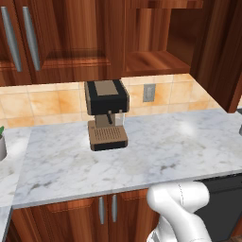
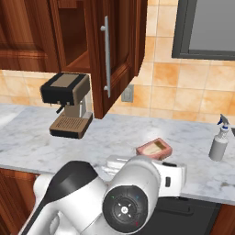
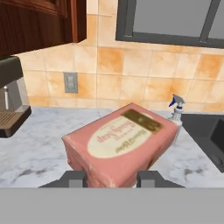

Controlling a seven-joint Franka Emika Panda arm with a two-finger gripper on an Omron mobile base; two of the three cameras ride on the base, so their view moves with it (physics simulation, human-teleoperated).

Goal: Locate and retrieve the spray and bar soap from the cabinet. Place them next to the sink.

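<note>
The pincer (image 3: 114,178) pinches the soap (image 3: 119,144) above the counter (image 3: 35,148). The cabinet (image 1: 156,42) stands open, its shelf bare. The hand view shows the sink (image 3: 210,131) beside the spray (image 3: 176,114); the right base view shows the spray (image 2: 219,140) standing on the counter.

Matt pink bar soap (image 3: 120,146), glossy marble counter (image 1: 156,156), polished wooden cabinet (image 1: 156,42)

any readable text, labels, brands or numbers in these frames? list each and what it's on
Bar soap, pale oval label: cursive lettering there, too blurred to read for certain.
Bar soap, dark patch near its far corner: no legible characters.
Spray: no label visible.
Coffee machine: no markings visible.
Wall socket: no text.
Nothing else carries writing.
</note>
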